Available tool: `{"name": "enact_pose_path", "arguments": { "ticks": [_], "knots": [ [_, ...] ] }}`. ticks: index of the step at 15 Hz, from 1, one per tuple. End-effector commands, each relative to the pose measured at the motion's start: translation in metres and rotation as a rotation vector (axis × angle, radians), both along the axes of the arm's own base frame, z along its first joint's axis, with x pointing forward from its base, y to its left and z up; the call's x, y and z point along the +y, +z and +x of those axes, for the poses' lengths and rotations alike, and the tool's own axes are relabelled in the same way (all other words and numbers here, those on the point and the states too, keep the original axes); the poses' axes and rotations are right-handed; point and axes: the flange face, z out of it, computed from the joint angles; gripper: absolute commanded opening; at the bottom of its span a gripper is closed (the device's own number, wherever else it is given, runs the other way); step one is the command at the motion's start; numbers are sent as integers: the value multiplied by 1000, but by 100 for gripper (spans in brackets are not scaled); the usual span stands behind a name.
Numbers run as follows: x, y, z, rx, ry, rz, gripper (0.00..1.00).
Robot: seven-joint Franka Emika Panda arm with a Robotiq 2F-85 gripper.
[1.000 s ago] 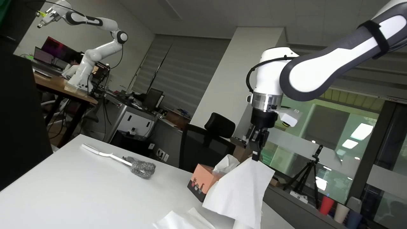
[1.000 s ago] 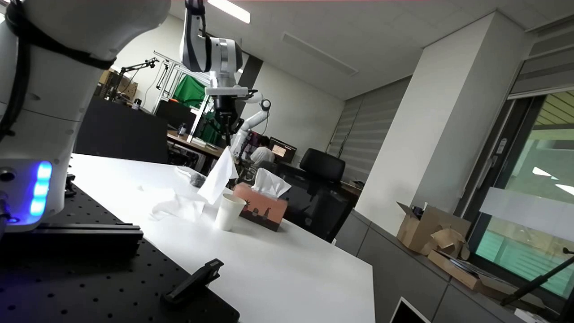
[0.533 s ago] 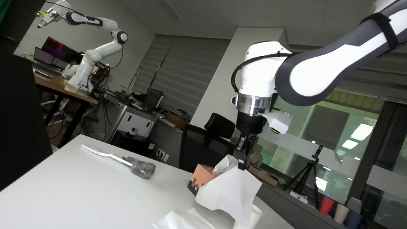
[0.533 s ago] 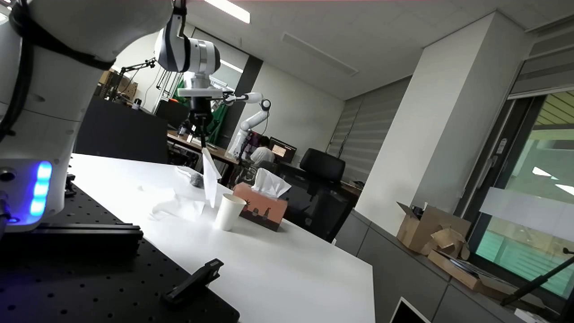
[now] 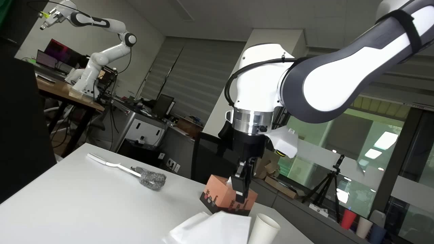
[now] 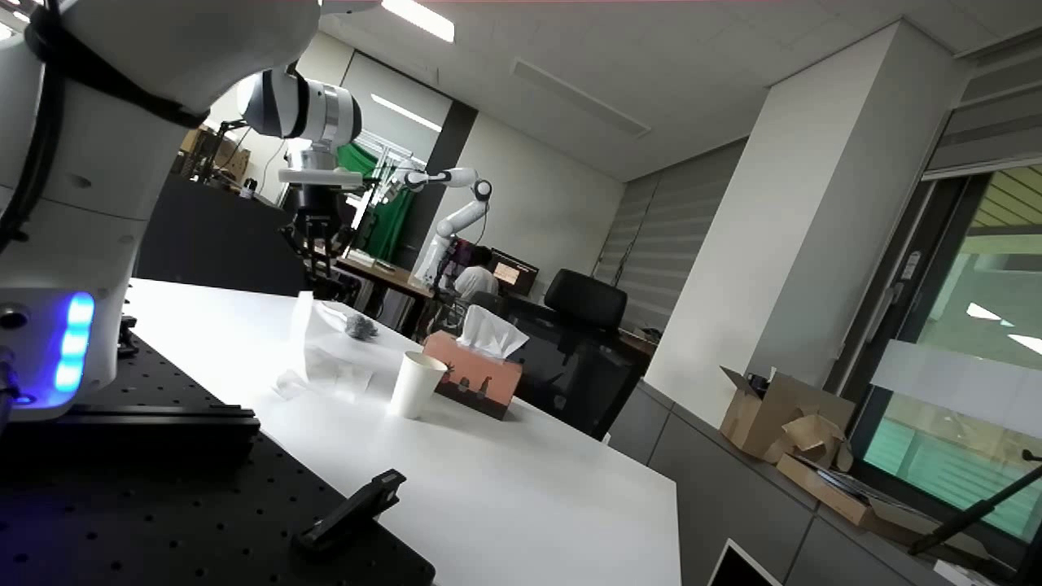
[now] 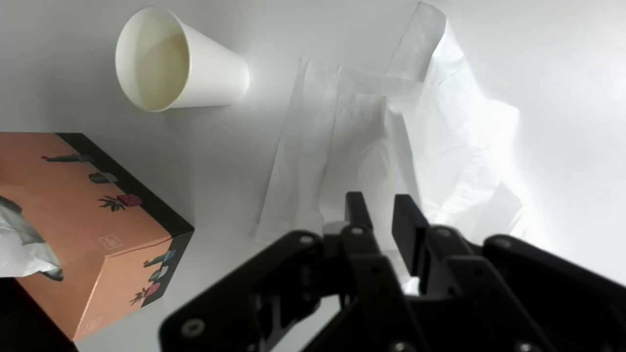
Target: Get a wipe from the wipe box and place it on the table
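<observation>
Since the wipe lies below the gripper, the next move turns on a vertical relation, not a sideways one. Wrist view: the wipe fans out from beneath the fingers toward the far side, its main folds running roughly in line with them; no clear long axis, given the crumpling. The arm carrying the gripper is the near one; a second arm stands well back.

Gripper state: released. The fingers stand apart by a narrow gap, white material visible through it, nothing seen pinched. In an exterior view some clearance shows between the gripper and the wipe.

Wipe position: at the counter, near the cup and the box, apart from both in the wrist view. It looks mostly down, but in an exterior view part of the wipe stands up, so full contact with the counter is not certain.

Appearance: thin, plain white, limp; overlapping layers, a folded-over flap at the far edge, a greyer panel nearer the fingers. More than one wipe probably lies here; which fold belongs to which cannot be told. Another tissue pokes out of the box.

Judgement: placing seems all but done. The next move likely calls for a straight lift with the fingers apart; the risk is a fold clinging and dragging along.
</observation>
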Motion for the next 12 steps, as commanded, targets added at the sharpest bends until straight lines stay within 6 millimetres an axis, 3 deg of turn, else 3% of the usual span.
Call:
{"name": "enact_pose_path", "arguments": {
  "ticks": [1,5,8,11,12],
  "knots": [
    [-1,-2,4,23,-30,8,54],
    [-10,1,10,55,-81,42,81],
    [-28,17,22,131,-137,155,99],
    [-55,41,37,226,-189,300,100],
    [-40,20,29,207,-171,242,100]
  ]
}}
